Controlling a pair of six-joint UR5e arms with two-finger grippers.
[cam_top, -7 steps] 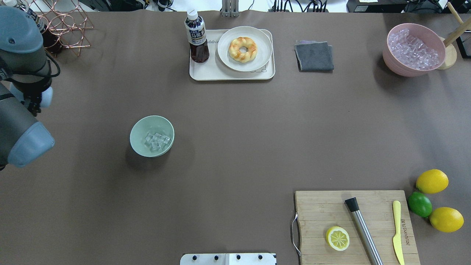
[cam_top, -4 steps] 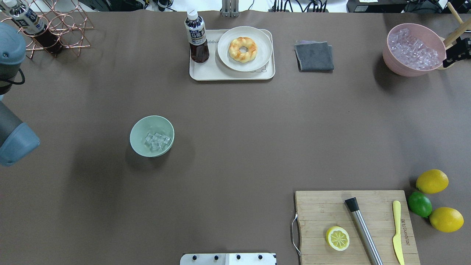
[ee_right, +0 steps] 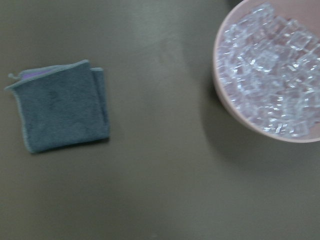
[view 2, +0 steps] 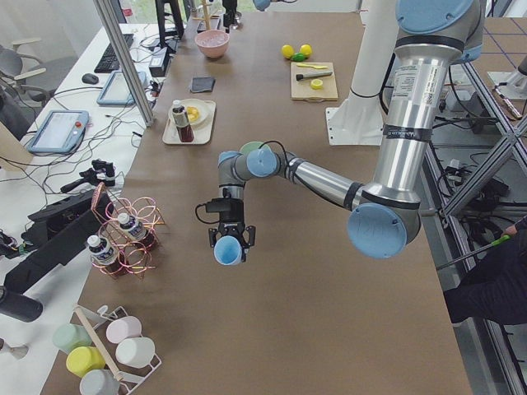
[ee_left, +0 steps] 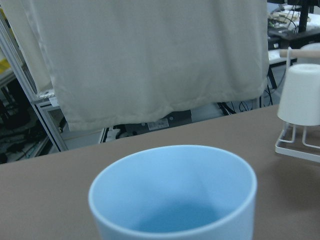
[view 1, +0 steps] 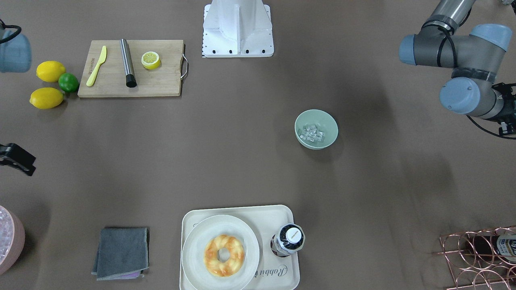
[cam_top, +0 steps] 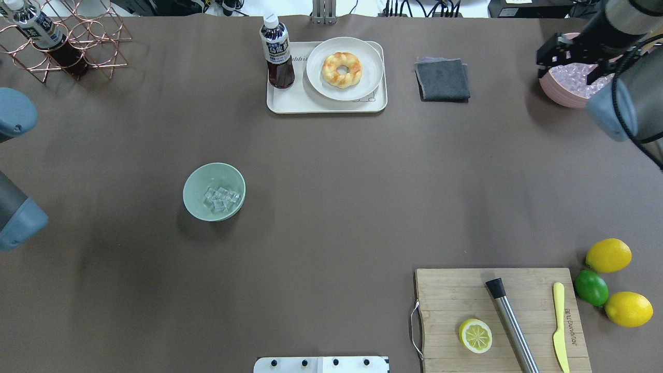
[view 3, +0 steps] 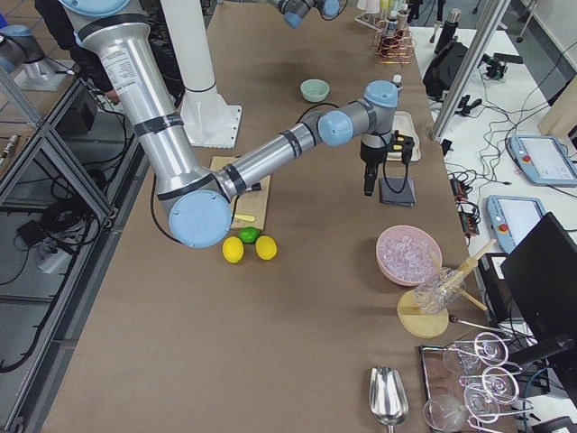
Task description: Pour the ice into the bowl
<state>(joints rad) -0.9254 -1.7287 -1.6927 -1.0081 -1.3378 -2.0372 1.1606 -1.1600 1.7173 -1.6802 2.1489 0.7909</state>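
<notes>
The mint-green bowl [cam_top: 192, 178] stands left of the table's middle with a handful of clear ice [cam_top: 221, 198] in it; it also shows in the front-facing view [view 1: 329, 125]. My left gripper [view 2: 229, 243] is off the overhead view's left edge. It is shut on a light blue cup [ee_left: 172, 195], which looks empty and is held above the table, well apart from the bowl. My right gripper [cam_top: 568, 65] is open and empty, high over the near rim of the pink container of ice [cam_top: 559, 96] at the far right.
A tray [cam_top: 290, 103] holds a bottle [cam_top: 277, 52] and a plate with a pastry [cam_top: 342, 69]. A grey cloth [cam_top: 443, 77] lies beside the pink container. A cutting board [cam_top: 450, 311] with a lemon half, muddler and knife is near right, with citrus fruits [cam_top: 608, 255] beside it. A copper rack [cam_top: 88, 36] stands far left.
My left arm has drawn back leftward, almost out of the overhead view. My right arm has come in from the right, and its gripper now hangs over the pink container.
</notes>
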